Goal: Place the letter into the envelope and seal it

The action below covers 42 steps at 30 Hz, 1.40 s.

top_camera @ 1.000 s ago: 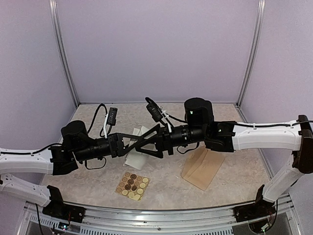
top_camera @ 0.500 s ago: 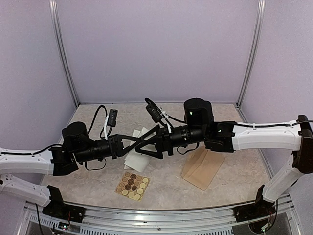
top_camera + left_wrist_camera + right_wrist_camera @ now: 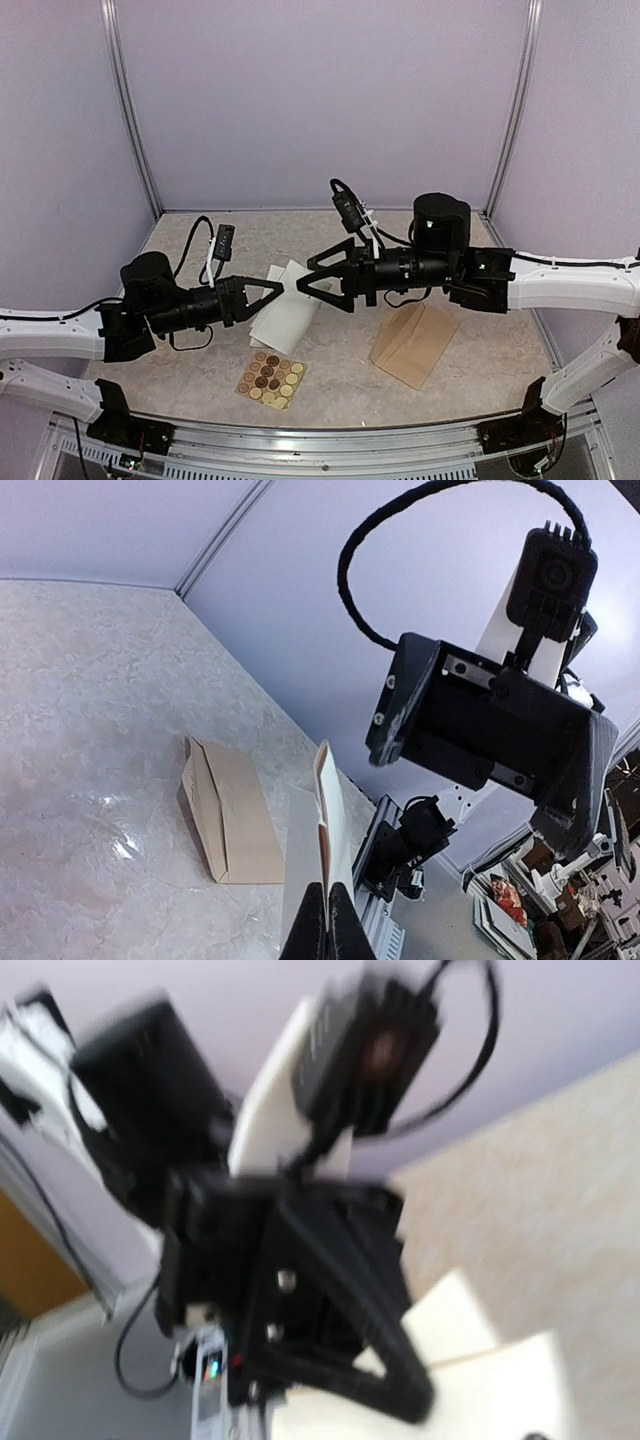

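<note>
**Left tool clamped on the letter, right tool spread wide just beside it**

From the overhead view I see my left tool pinched shut on one edge of the folded white letter. The sheet slopes down from the grip toward the tabletop, and I cannot tell whether its low edge touches. In the left wrist view the paper stands edge-on out of the closed fingers. My right tool faces the left one, fingers far apart with nothing between them, close to the letter's top. The tan envelope lies flat to the right, well apart from the letter. A sticker sheet lies nearer me. The right wrist view is too blurred to use.
</note>
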Each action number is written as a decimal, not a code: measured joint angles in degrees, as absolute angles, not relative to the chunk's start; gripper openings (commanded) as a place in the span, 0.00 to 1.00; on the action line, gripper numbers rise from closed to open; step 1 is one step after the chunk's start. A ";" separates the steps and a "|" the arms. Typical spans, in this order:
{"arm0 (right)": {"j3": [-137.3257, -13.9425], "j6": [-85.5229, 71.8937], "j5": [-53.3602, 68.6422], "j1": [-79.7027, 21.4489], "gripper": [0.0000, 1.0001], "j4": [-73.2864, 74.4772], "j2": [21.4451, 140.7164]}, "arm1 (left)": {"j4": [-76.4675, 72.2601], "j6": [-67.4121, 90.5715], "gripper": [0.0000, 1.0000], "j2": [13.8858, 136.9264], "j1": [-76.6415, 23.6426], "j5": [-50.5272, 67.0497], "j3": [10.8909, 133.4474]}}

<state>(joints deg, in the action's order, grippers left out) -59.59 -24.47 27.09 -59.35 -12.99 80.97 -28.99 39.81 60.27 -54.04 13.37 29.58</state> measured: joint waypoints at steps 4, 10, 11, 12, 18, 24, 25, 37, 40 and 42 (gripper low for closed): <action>-58.81 -24.23 25.23 -57.47 0.85 -13.65 75.64 | -29.02 39.72 0.00 59.24 -54.04 14.55 29.58; -55.59 -23.86 24.43 -54.87 0.68 -13.45 73.28 | -29.06 39.59 0.00 58.22 -54.04 17.21 29.58; -55.24 -23.49 24.64 -54.81 0.61 -13.10 73.45 | -29.06 39.57 0.00 58.11 -54.04 17.65 29.58; -55.09 -23.70 25.36 -54.57 0.57 -12.73 73.84 | -29.06 39.57 0.00 58.04 -54.04 18.15 29.58; -55.13 -22.96 30.13 -54.46 0.38 -12.05 76.20 | -28.77 39.44 0.00 58.15 -54.04 20.64 29.61; -55.88 -22.68 33.30 -54.46 0.30 -11.66 78.46 | -28.62 39.40 0.00 59.24 -54.04 22.55 30.15; -55.99 -22.59 33.78 -54.46 0.28 -11.62 78.96 | -28.64 39.38 0.00 59.42 -54.04 22.79 30.28; -56.86 -22.09 38.24 -54.30 0.00 -10.76 80.51 | -28.23 39.35 0.00 60.23 -54.04 24.05 30.55; -56.86 -22.04 38.44 -54.28 0.00 -10.41 80.82 | -27.27 39.18 0.11 60.69 -54.04 24.05 31.05; -56.86 -21.98 38.33 -54.30 0.00 -10.17 80.82 | -26.87 38.89 0.15 60.82 -54.04 23.92 31.44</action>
